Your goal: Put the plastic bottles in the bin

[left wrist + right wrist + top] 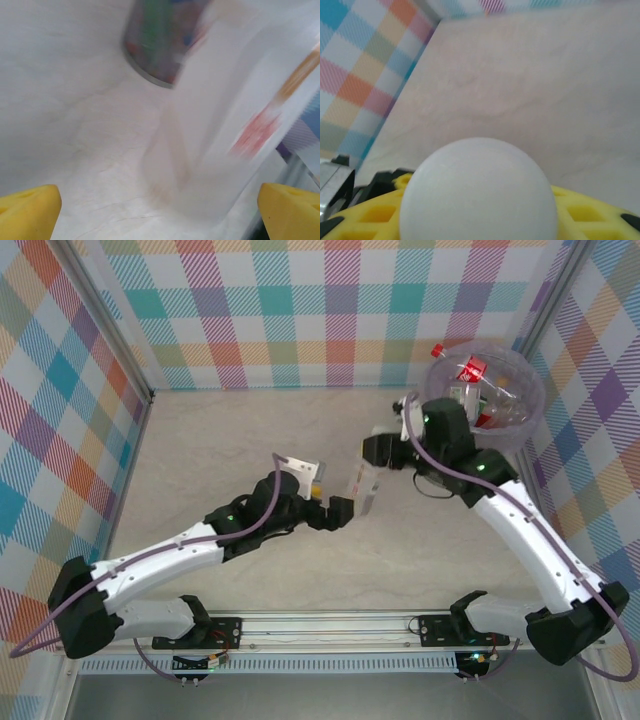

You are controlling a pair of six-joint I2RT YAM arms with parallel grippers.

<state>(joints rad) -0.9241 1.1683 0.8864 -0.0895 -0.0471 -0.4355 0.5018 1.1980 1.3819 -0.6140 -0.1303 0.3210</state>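
The pale table [230, 440] is boxed in by checked walls [300, 310]. The bin [535, 415] stands in the far right corner, and several plastic bottles [470, 368] lie inside it, red caps and labels showing through the liner.

The right arm [520, 520] reaches from its base up past the bin and bends left. The left arm [170, 560] stretches diagonally toward mid-table, so the two meet near the centre.

Between them hangs one clear bottle [362, 485], tilted and well outside the bin. The right gripper [370, 465] is at its upper end. In the right wrist view a rounded white end [477, 192] of the bottle sits between the yellow pads [580, 220] — it looks clamped there, though the contact itself is half hidden.

The left gripper [343, 507] is just beside the bottle's lower end with its jaws spread wide. In the left wrist view its yellow fingertips [27, 210] sit at the frame's far corners, and the blurred bottle [235, 115] stands ahead of them — untouched.
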